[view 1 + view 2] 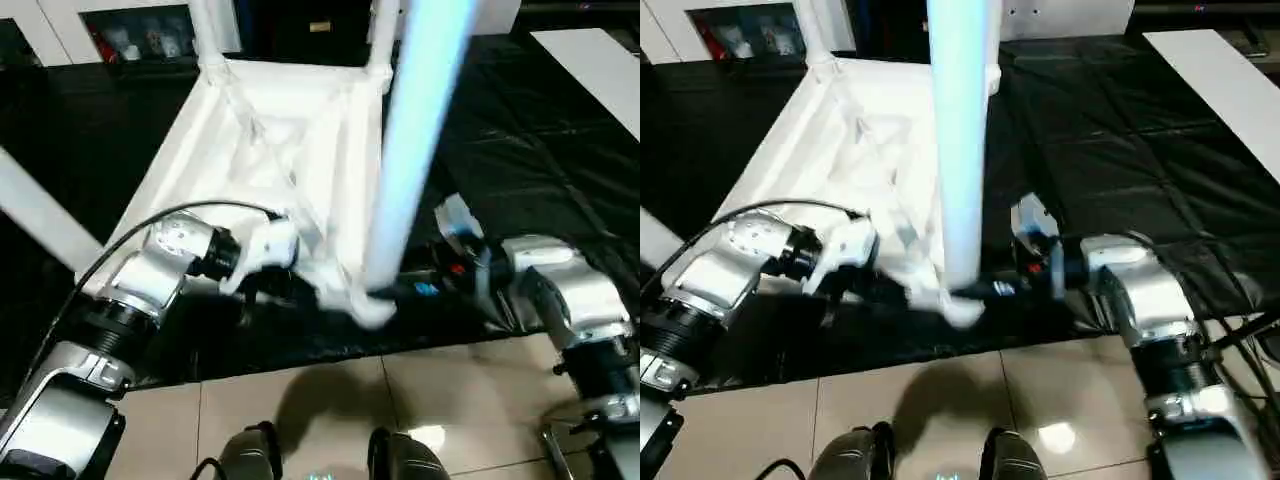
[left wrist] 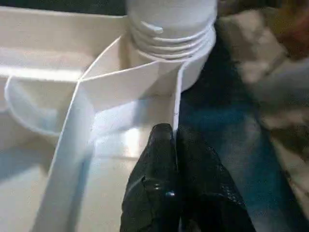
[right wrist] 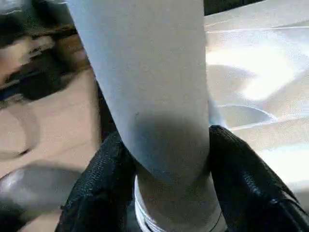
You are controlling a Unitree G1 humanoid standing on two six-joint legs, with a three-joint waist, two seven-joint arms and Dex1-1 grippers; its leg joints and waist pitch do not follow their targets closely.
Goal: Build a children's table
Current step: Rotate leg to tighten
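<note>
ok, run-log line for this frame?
step: leg into near corner socket | right hand: shut on leg near base | left hand: shut on tabletop rib | two far legs fitted

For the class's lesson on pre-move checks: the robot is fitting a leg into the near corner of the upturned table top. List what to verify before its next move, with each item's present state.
1. Right gripper clasps the leg near its base: ok.
2. Left gripper pinches a rib of the table top, steadying it: ok.
3. Leg's threads sit at the corner socket: ok.
4. Leg fully seated: cannot tell.
5. Far legs stand in their sockets: ok.
</note>
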